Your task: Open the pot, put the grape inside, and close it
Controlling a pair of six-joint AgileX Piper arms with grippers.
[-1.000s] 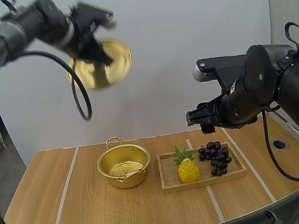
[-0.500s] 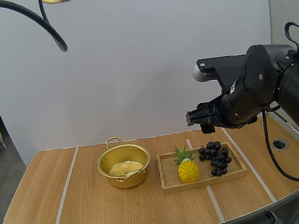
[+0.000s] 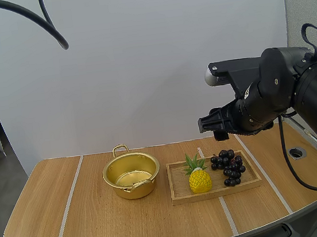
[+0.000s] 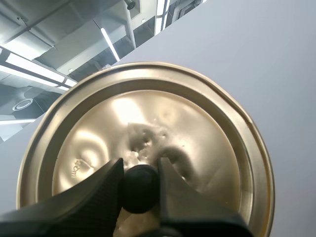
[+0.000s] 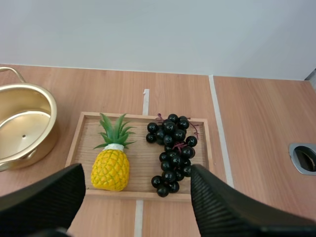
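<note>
The gold pot (image 3: pixel 131 176) stands uncovered on the table, left of the wooden tray (image 3: pixel 180 192). A bunch of dark grapes (image 3: pixel 228 166) lies on the tray's right half. My left gripper (image 4: pixel 140 190) is shut on the black knob (image 4: pixel 140 187) of the gold lid (image 4: pixel 148 128), held high with the lid's top facing the wrist camera. My right gripper (image 3: pixel 205 125) hovers above the tray, over the grapes (image 5: pixel 172 152). In the right wrist view its fingers (image 5: pixel 222 207) stand wide apart, the pot (image 5: pixel 22 128) off to one side.
A yellow toy pineapple (image 3: pixel 198 175) lies on the tray's left half, beside the grapes. A round metal hole (image 3: pixel 297 152) sits in the table near its right edge. Bare wooden tabletop (image 3: pixel 53 206) stretches left of the pot.
My left arm has swung the lid upward out of the high view. The right arm, pot, tray and grapes have stayed put.
</note>
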